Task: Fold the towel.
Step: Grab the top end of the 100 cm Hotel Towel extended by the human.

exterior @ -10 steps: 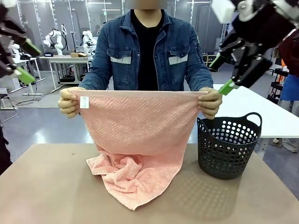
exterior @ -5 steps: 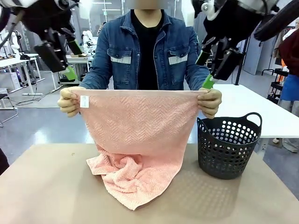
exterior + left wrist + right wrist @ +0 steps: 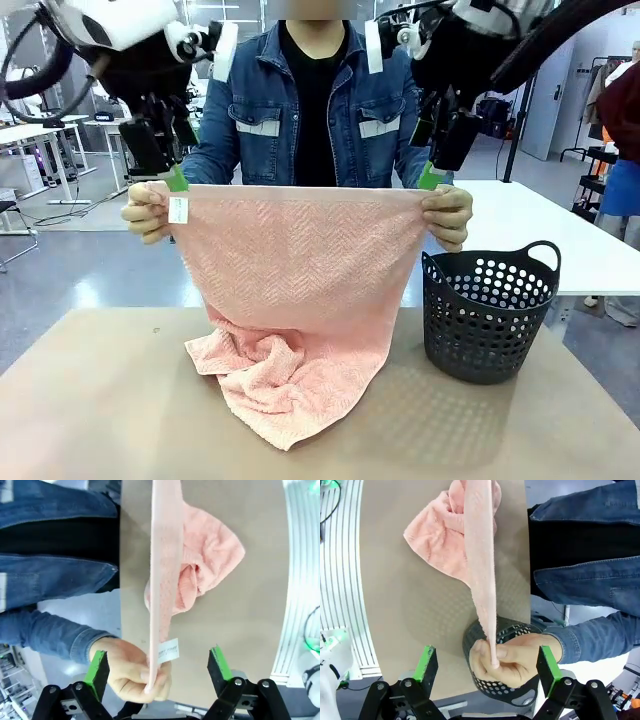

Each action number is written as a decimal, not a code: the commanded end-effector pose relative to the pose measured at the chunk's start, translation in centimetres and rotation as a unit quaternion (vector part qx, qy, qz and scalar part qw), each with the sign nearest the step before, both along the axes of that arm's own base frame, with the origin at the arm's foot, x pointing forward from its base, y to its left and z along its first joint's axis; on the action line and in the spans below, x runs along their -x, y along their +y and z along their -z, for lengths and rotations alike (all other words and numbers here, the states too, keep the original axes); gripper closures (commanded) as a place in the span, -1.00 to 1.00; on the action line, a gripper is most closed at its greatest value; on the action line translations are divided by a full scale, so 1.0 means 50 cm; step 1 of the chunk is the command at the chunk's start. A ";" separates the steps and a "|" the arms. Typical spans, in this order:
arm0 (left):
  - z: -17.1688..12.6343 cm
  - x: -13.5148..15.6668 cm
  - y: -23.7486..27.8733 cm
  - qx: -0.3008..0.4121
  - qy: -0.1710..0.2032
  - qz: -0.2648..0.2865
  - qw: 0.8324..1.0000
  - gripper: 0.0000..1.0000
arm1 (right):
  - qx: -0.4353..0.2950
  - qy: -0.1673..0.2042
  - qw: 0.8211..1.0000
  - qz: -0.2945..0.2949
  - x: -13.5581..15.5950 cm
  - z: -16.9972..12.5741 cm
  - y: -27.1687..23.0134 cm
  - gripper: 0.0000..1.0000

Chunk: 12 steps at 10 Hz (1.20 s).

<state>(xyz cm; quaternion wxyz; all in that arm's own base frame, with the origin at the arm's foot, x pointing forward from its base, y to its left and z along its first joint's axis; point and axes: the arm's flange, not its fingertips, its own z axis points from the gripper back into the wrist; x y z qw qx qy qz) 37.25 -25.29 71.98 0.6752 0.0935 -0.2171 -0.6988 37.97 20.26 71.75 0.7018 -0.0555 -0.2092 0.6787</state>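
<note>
Left gripper [image 3: 158, 665] and right gripper [image 3: 487, 664], freshly swung inward from the frame's sides, spread wide astride the top corners of the salmon-pink towel [image 3: 300, 270] stretched mid-frame by the person [image 3: 315, 110], seemingly poised for the handover.

Bright even indoor light, soft shadows, sharp focus, wide-angle wrist distortion

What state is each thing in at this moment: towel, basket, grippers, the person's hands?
towel: held up by its top edge, lower part bunched on the table
basket: upright on the table, untouched
left gripper: open, straddling the corner with the tag
right gripper: open, straddling the other top corner
hand at the tag: pinching that corner
hand by the basket: pinching its corner
</note>
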 end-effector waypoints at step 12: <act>0.110 -0.112 -0.006 -0.011 0.089 -0.005 0.996 0.08 | 0.050 0.052 0.997 -0.007 -0.125 0.143 0.064 0.25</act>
